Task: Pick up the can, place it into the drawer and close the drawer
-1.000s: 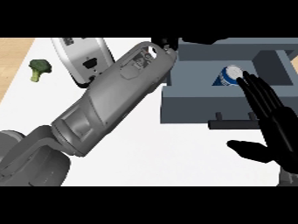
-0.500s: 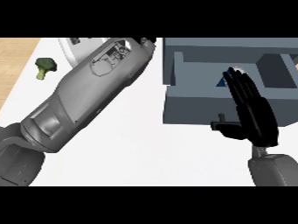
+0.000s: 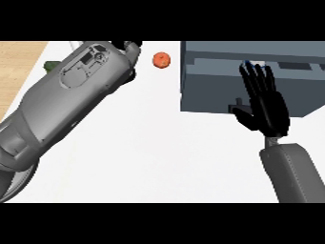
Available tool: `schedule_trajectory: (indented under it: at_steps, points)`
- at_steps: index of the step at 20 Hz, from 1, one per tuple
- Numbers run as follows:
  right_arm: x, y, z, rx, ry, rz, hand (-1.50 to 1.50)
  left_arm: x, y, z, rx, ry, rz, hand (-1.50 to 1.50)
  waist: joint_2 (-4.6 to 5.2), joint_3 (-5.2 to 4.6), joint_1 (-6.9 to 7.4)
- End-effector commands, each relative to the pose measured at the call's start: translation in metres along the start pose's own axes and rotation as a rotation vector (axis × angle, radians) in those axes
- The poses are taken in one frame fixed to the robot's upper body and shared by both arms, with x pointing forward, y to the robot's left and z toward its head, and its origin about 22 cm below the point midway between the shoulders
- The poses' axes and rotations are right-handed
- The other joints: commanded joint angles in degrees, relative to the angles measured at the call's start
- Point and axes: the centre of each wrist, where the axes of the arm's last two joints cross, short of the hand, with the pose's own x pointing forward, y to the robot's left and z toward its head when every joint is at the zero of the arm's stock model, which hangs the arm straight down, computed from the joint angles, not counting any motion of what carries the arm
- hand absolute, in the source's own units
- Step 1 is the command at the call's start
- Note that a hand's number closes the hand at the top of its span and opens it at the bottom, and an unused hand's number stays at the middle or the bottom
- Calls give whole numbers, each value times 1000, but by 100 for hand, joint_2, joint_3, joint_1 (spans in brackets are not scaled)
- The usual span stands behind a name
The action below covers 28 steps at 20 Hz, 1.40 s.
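Fingers straight, the black right robot hand (image 3: 265,108) lies flat against the boxy grey drawer (image 3: 214,90).

The right hand (image 3: 265,106) lies flat with straight fingers over the front of the grey drawer (image 3: 207,86), a sliver of what may be the can (image 3: 255,62) showing just past its fingertips, while the left forearm (image 3: 66,105) crosses the white counter (image 3: 165,162) near an orange fruit (image 3: 161,59)
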Motion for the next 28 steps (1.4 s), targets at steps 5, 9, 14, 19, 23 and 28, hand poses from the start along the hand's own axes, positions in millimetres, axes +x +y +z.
schedule_trajectory:
  at_steps: [5, 9, 14, 19, 23, 28]
  points:
    - [-1, 36, -32, -6, 44, 70, -150, -14, 25, 16, -19, 19, -15, -150, 115, 88, 57]
    - [1, 36, -55, -60, 51, 73, -150, -1, 40, 13, -4, 21, -10, -150, 141, 91, 76]
    - [-3, 39, -66, -109, 45, 72, -150, -20, 64, 22, 9, 36, -32, -150, 159, 91, 54]
    - [17, 26, -99, -146, 65, 91, -150, -31, 65, 37, -32, 55, -29, -150, 185, 89, 161]
    - [7, 8, -115, -155, 56, 112, -150, -46, 83, 42, -18, 42, -34, -150, 215, 85, 173]
    - [22, -3, -137, -152, 84, 107, -150, -38, 82, 47, -29, 36, -31, -150, 246, 91, 297]
